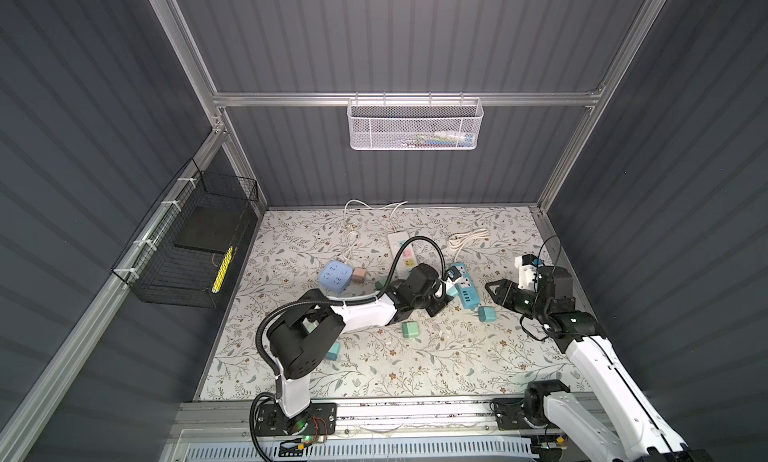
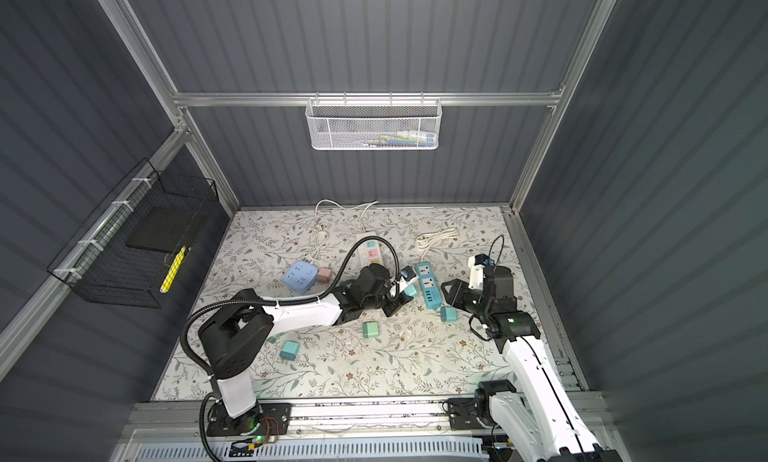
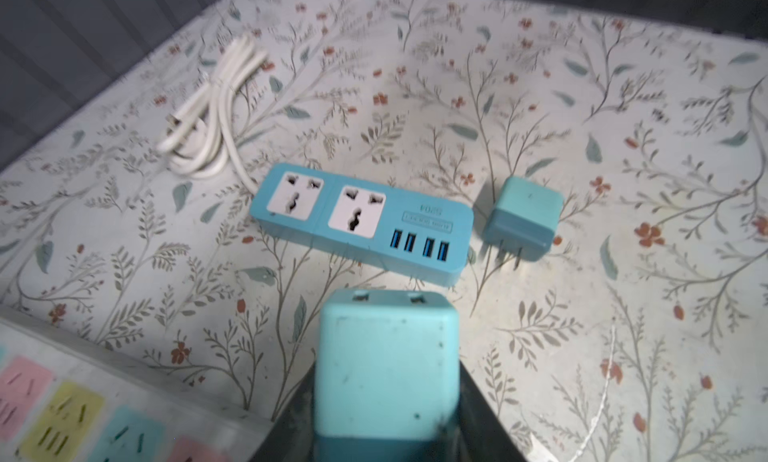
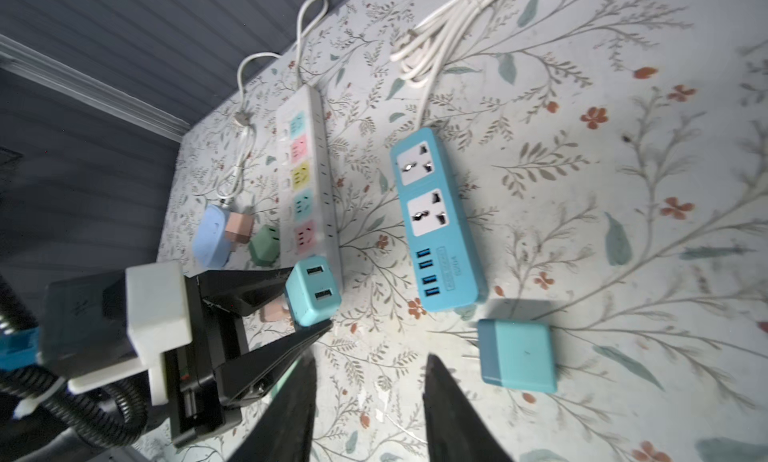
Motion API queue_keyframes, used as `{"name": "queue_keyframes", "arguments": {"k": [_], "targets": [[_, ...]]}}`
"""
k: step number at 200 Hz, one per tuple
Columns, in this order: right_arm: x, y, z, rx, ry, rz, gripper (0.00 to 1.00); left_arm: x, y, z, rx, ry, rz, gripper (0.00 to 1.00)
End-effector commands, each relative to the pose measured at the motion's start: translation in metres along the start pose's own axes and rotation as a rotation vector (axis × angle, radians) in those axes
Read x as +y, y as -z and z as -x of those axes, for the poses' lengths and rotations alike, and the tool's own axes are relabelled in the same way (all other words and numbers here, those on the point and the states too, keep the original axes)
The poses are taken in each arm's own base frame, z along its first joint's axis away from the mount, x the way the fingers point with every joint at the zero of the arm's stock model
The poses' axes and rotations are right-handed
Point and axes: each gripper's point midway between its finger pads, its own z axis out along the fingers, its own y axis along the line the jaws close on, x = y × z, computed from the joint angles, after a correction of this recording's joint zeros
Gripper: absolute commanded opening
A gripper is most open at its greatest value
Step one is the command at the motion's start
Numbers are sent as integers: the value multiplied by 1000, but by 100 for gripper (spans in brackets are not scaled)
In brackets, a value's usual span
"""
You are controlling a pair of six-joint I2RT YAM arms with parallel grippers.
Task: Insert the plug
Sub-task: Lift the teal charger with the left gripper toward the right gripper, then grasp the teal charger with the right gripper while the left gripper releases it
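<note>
Left gripper (image 4: 311, 300) pinches the teal plug (image 3: 386, 368) near the blue power strip (image 3: 361, 223); right gripper (image 4: 372, 356) is spread, empty. Carrying step, it seems. Next, the right gripper needs to come over and take hold of the plug.

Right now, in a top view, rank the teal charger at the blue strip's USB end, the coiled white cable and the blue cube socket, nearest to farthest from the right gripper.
1. Teal charger, just by the right gripper.
2. Coiled white cable, farther back.
3. Blue cube socket, far left.
</note>
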Motion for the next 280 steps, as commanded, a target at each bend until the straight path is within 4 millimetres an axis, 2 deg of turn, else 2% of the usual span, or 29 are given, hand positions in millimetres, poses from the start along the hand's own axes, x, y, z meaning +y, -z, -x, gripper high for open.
{"name": "queue_keyframes", "arguments": {"k": [1,22,47,66,92,120,125,169,221,260,280], "targets": [[36,3,5,8,72,160,44,-4,22,51,-301,33,-13,15],[51,-1,2,68,113,200,45,-5,32,54,-334,29,-13,15],[64,-16,-10,162,162,214,53,-8,42,56,-378,-1,-17,15],[71,-26,-17,208,207,184,58,-10,50,57,-404,-10,-15,15],[72,-33,-22,244,202,159,59,-11,53,55,-398,-14,-19,14],[80,-34,-23,258,210,196,55,-12,56,54,-398,-17,-23,14],[77,-41,-28,289,201,191,54,-12,56,54,-399,-17,-26,15],[84,-48,-40,358,200,250,47,-14,57,57,-405,-20,-38,15],[96,-49,-31,323,203,307,35,-14,56,57,-401,-19,-38,18],[102,-48,-29,311,201,337,32,-13,57,58,-401,-19,-33,19],[101,-48,-26,300,208,325,26,-14,58,58,-398,-19,-33,26]]}}
